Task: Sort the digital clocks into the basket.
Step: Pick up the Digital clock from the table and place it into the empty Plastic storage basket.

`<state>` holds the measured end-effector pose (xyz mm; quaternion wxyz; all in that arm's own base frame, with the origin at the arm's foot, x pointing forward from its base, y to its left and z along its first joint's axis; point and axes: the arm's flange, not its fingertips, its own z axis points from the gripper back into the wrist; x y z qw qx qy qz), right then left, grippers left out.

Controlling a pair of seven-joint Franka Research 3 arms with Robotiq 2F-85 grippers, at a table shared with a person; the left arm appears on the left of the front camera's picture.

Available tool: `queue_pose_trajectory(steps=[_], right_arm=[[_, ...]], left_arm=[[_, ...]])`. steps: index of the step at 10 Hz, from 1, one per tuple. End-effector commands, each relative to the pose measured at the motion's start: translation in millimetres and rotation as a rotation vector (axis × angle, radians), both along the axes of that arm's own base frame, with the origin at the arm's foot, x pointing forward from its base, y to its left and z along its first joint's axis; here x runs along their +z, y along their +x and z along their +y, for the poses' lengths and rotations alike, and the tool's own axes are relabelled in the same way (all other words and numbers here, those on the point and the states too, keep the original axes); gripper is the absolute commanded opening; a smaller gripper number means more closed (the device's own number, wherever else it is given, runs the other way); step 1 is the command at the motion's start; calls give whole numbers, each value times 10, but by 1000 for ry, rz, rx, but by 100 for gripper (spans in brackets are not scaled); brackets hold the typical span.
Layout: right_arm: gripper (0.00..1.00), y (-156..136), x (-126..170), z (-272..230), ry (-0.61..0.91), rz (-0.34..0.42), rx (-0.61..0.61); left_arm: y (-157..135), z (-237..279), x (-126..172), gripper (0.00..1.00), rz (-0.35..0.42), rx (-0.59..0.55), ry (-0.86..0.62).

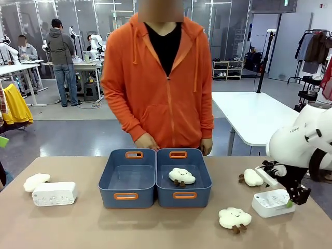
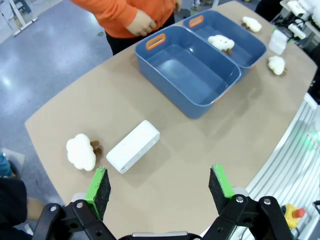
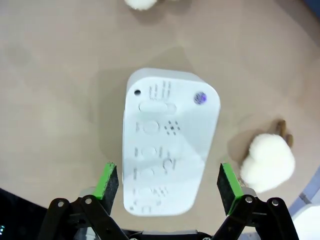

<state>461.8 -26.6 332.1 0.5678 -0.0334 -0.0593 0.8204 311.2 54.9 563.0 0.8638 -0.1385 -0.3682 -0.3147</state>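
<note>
0/2 in basket (image 1: 110, 187): left clock (image 1: 54, 193), right clock (image 1: 272, 202) on worktop (image 1: 155, 228); right hand (image 3: 167, 175) released over latter, left hand (image 2: 162, 180) released.

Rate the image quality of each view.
Front view: even overhead light, soft shadow before the empty basket. Left wrist view: sharp, table running diagonally. Right wrist view: digital clock washed out, buttons faint, soft shadow beside it.
</note>
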Motion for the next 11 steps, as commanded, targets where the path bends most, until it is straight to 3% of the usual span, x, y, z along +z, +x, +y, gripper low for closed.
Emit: queue_pose_trajectory(steps=[1,5,6,7,8,10,11], right_arm=[[100,84,-125,-1,13,11,-28],[100,148,-309,-28,24,35,-64],[44,148,-317,-43,33,32,-70],[43,146,-304,-57,37,30,-75],[0,137,-298,-64,38,32,-75],[0,109,-139,-126,70,69,-81],[0,15,157,-206,143,60,-81]], left_arm=[[-9,16,-1,100,-5,-16,9],[-9,16,-1,100,-5,-16,9],[-9,16,-1,100,-5,-16,9],[-9,16,-1,100,-5,-16,9],[-9,16,-1,100,-5,-16,9],[-9,16,-1,100,-5,-16,9],[-9,16,-1,100,-5,-16,9]])
